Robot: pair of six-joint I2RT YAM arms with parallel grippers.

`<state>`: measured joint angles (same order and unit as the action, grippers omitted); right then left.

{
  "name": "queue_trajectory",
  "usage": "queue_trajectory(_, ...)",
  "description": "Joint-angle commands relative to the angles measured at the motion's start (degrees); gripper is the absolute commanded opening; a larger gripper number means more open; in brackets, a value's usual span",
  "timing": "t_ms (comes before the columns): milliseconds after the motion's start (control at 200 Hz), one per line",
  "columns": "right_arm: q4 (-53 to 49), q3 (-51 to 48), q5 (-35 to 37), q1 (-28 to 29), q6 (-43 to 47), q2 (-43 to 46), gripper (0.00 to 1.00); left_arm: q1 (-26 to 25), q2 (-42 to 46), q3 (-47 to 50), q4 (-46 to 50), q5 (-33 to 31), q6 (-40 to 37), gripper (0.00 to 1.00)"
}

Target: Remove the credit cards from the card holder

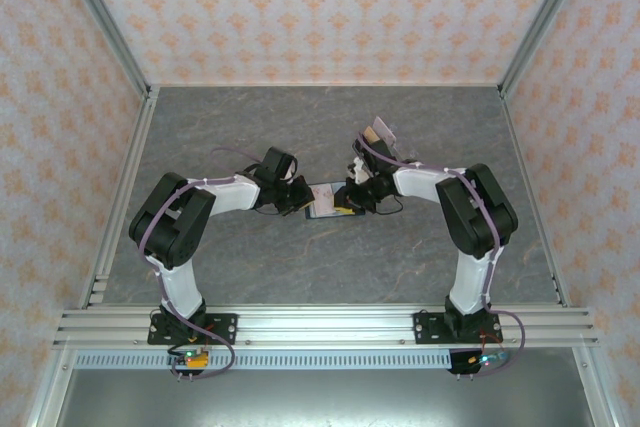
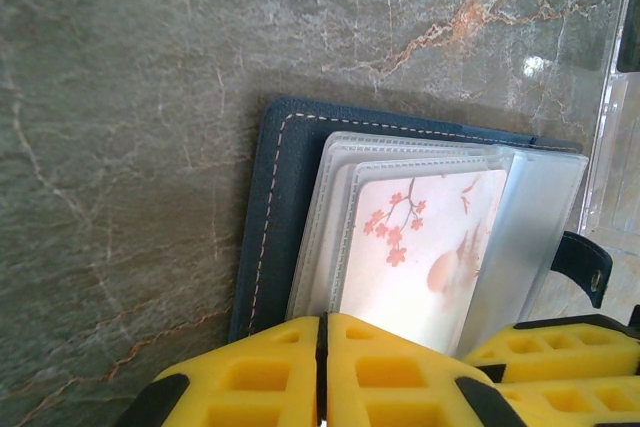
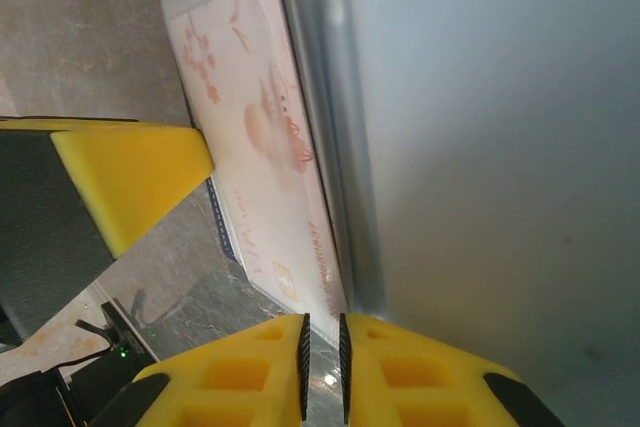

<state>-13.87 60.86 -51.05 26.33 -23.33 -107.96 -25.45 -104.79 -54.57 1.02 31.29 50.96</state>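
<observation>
Left gripper (image 2: 322,372), shut, is pinning the card holder (image 2: 275,207) just ahead of it. Right gripper (image 3: 322,367), barely parted, is perhaps nipping a clear sleeve (image 3: 470,147), not the floral credit card (image 2: 420,247), risking dragging the holder loose.

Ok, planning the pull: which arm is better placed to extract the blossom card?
Likely right. The right gripper sits at a corner of the blossom card, jaws barely apart; the left gripper is shut at the edge of the card holder, seemingly steadying it.
</observation>
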Motion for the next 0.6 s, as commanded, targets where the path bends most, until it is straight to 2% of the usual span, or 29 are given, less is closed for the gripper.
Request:
queue_trajectory(0, -0.2, 0.5, 0.5, 0.2, -0.1, -1.0, 0.2, 0.4, -1.2, 2.1, 5.2, -2.8, -0.6, 0.09)
queue_trajectory(270, -1.3, 1.1, 1.3, 0.2, 0.6, -1.3, 0.21, 0.4, -1.3, 2.0, 5.2, -2.8, -0.7, 0.09)
queue_trajectory(450, 0.4, 0.8, -0.7, 0.2, 0.0, -1.1, 0.13, 0.3, -1.4, 1.9, 5.1, -2.7, -0.6, 0.09)
queue_trajectory(596, 2.3, 0.4, -1.8, 0.2, -0.9, -0.6, 0.11, 0.3, -1.5, 2.1, 4.9, -2.6, -0.6, 0.09)
